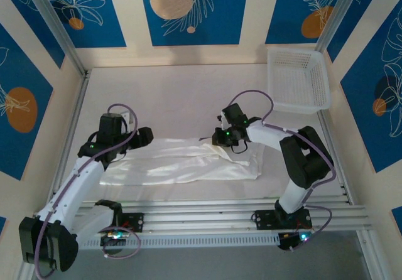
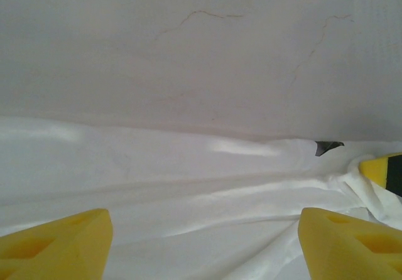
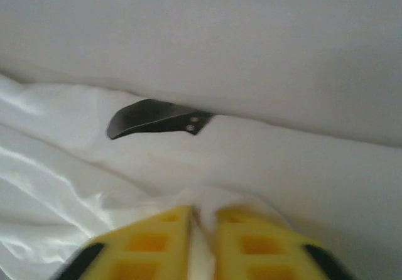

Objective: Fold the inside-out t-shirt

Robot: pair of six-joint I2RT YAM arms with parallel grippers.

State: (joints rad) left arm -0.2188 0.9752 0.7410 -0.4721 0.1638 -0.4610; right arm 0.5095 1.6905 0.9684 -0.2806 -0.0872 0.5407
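The inside-out t-shirt (image 1: 182,164) lies as a long, wrinkled white band across the middle of the table. My left gripper (image 1: 146,137) hovers over its left end, and in the left wrist view the gripper (image 2: 204,248) is open, its yellow fingers (image 2: 56,242) wide apart with flat t-shirt (image 2: 188,186) cloth below them. My right gripper (image 1: 217,139) sits at the shirt's far edge near the middle. In the right wrist view that gripper (image 3: 203,230) is shut on a pinched ridge of the t-shirt (image 3: 75,167). The small dark patch (image 3: 157,118) lies just beyond the fingertips.
A white plastic mesh basket (image 1: 298,79) stands at the back right corner. Bare white table surface (image 1: 182,104) stretches behind the shirt. Aluminium rails (image 1: 220,214) run along the near edge by the arm bases. The right gripper's yellow finger (image 2: 383,170) shows in the left wrist view.
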